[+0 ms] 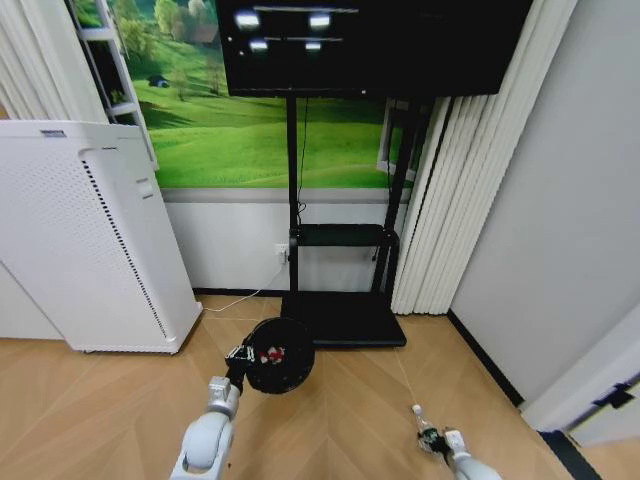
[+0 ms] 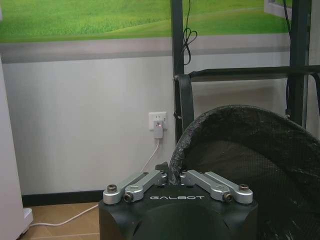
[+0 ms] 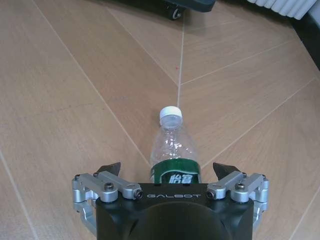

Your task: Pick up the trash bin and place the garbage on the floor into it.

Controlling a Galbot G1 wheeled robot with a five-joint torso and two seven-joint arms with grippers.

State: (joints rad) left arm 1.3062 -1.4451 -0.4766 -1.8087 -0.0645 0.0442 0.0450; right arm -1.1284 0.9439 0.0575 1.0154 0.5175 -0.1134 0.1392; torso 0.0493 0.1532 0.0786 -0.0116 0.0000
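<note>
**Bin held at the rim, bottle between spread fingers**

In the head view the left gripper (image 1: 241, 357) sat at lower centre of the frame, clamped on the left rim of the trash bin (image 1: 280, 368), which hung tilted with its mouth toward the camera. A red-and-white scrap (image 1: 267, 354) lay inside it. The left wrist view showed the same gripper (image 2: 173, 176) with its fingers drawn together on the bin's rim (image 2: 200, 125), a wall socket (image 2: 158, 121) behind it. The bin was just in front of the black TV stand base (image 1: 343, 318), with the white perforated appliance (image 1: 90, 240) at the left of the frame.

At the lower right of the head view the right gripper (image 1: 432, 440) was down at the wooden floor (image 1: 340, 420). In the right wrist view that gripper (image 3: 170, 169) stood spread apart, its fingers on either side of the clear bottle (image 3: 172, 145) lying on the floor, white cap pointing away, not closed on it
</note>
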